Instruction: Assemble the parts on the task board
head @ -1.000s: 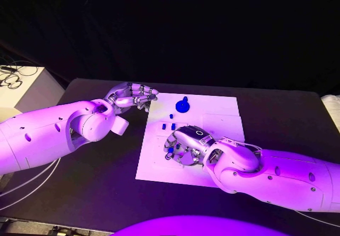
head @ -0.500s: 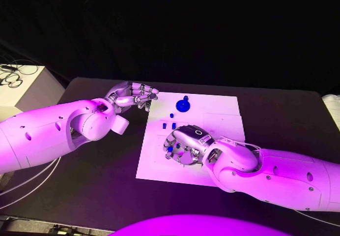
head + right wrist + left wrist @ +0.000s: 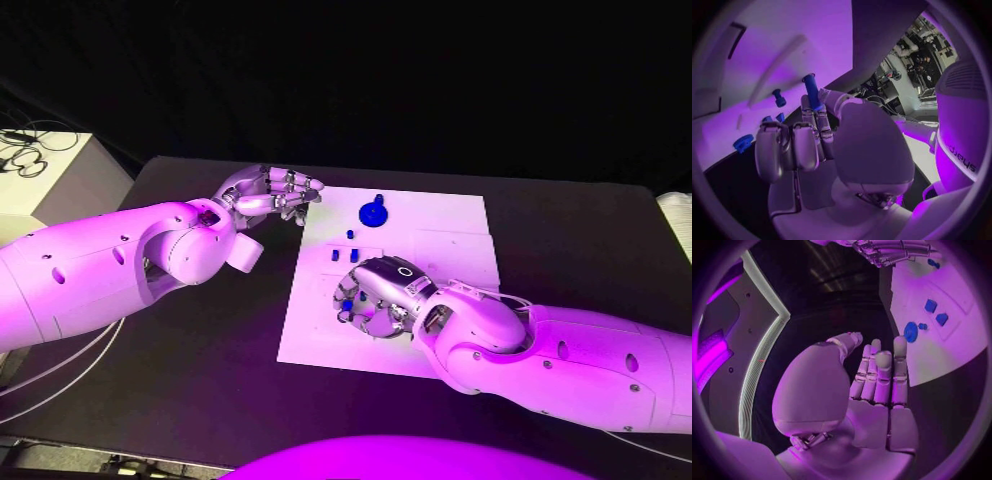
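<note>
The right hand [image 3: 811, 145] hovers low over the task board [image 3: 447, 215], pinching a blue peg [image 3: 812, 93] whose long axis runs out past its fingertips. Beyond that hand lie three small blue parts [image 3: 348, 253] and one round blue part [image 3: 372, 213], nearer the left hand [image 3: 268, 194], which waits just off the board, fingers curled and holding nothing.

task board [image 3: 433, 225]: white, flat mid-table | round blue part [image 3: 372, 213] (far end) | small pegs [image 3: 340, 255] nearby
</note>
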Controlling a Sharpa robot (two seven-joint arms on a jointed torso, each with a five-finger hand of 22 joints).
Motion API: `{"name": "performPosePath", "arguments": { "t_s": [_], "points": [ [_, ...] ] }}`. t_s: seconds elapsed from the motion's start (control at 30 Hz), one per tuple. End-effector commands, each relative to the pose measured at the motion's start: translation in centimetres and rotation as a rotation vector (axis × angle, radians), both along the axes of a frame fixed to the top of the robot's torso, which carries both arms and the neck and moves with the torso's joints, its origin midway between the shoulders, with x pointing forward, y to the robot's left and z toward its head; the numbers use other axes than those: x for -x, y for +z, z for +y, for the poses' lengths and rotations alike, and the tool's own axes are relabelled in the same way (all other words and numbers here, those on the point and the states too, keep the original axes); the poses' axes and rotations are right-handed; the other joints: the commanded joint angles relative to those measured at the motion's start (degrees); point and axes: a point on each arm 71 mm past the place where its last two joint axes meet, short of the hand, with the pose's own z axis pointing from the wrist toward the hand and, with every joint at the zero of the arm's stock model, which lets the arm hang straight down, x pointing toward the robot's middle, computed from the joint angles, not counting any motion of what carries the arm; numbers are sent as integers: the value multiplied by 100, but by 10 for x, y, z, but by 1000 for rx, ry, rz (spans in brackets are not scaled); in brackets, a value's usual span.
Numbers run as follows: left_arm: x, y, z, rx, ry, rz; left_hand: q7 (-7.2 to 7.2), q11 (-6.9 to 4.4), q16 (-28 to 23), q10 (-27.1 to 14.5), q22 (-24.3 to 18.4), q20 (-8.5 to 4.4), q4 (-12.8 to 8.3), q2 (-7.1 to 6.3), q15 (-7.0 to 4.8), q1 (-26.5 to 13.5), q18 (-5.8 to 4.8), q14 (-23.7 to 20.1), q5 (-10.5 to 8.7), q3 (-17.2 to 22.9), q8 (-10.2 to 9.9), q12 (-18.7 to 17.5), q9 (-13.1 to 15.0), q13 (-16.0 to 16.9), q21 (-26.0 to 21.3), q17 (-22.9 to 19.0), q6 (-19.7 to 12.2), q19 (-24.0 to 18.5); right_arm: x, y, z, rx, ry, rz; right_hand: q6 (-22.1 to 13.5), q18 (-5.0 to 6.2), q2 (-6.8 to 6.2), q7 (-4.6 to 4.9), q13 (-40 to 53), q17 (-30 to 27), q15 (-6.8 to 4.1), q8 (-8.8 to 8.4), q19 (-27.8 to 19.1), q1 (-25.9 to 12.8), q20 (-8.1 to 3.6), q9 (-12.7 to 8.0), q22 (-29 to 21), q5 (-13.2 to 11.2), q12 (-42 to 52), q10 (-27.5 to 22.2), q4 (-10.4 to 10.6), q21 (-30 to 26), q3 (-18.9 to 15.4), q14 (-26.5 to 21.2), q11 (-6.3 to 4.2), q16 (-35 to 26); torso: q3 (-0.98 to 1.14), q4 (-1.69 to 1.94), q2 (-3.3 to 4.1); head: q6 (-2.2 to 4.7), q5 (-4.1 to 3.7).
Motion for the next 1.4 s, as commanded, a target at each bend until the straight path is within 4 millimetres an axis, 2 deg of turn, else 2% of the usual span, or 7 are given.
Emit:
{"name": "performPosePath", "arguments": {
  "t_s": [0.03, 0.47, 1.07, 1.27, 1.3, 1.33, 1.4],
  "points": [
    [1, 1, -2, 7, -19, -2, 8, -1, 17, -20, -6, 20, -5, 20, 17, -1, 78, 6, 0, -28, 1, 20, -7, 8, -35, -6, -25, 2, 3, 0, 0, -7, 9, -14, -45, -88, 35, 1, 23, -6, -40, 25, 240, -5, -46, 6, 852, 39, 7, 537, -480, 22, 448, 134, -512, 18, 2, 2, 1, 7, 4],
    [1, 1, -2, 6, -22, 0, 7, -2, 23, -37, -8, 23, -8, 23, 16, 14, 79, 6, -1, -30, 1, 33, -10, 15, -40, -4, -37, 4, 3, 0, 0, -3, 5, -28, -44, -90, 32, 0, 28, 4, -40, 26, 243, -8, -46, 9, 859, 39, 4, 538, -496, 30, 453, 136, -513, 22, -1, -5, 2, 14, 11],
    [1, 0, -2, 4, -24, 3, 8, 0, 22, -41, -8, 23, -6, 23, 17, 12, 79, 0, -2, -32, 0, 35, -11, 16, -41, -15, -41, 4, 4, -8, 7, 116, 51, -39, -80, -80, 12, 20, 59, -42, -25, 12, 220, -123, -36, 26, 832, 29, -50, 491, -563, -15, 453, 122, -496, -2, -3, 0, -2, 0, 8],
    [1, 0, -2, 4, -24, 4, 8, 0, 22, -41, -8, 23, -6, 23, 17, 12, 79, 0, -2, -32, 0, 35, -11, 16, -41, -15, -41, 4, 4, -8, 8, 96, 70, -43, -287, -49, -123, 56, 33, -39, 40, -107, 151, -403, 14, 8, 739, 20, -274, 184, -570, -161, 324, 121, -418, -2, -1, -8, -6, 5, 12],
    [1, 0, -2, 4, -24, 4, 8, 0, 22, -41, -8, 23, -6, 23, 17, 12, 79, 0, -2, -32, 0, 35, -11, 16, -41, -15, -41, 4, 4, -8, 8, 87, 74, -44, -343, -31, -180, 70, 7, -103, 88, -137, 114, -504, 43, 6, 687, -243, -352, 60, -555, -241, 262, 103, -408, -31, -1, -8, -6, 5, 12],
    [1, 0, -2, 4, -24, 4, 8, 0, 22, -41, -8, 23, -6, 23, 17, 12, 79, 0, -2, -32, 0, 35, -11, 16, -41, -15, -41, 4, 4, -8, 8, 81, 76, -44, -362, -23, -197, 68, -1, -164, 80, -147, 98, -524, 55, 6, 663, -275, -368, 27, -558, -277, 251, 87, -372, -60, -1, -8, -6, 5, 12],
    [1, 0, -2, 4, -24, 4, 8, 0, 22, -41, -8, 23, -6, 23, 17, 12, 79, 0, -2, -32, 0, 35, -11, 16, -41, -15, -41, 4, 4, -8, 8, 72, 79, -45, -523, 52, -302, 92, -66, -515, 142, -237, -57, -646, 105, -21, 432, -302, -474, -267, -539, -616, 184, -41, -305, -257, -1, -8, -6, 5, 12]
  ]
}}
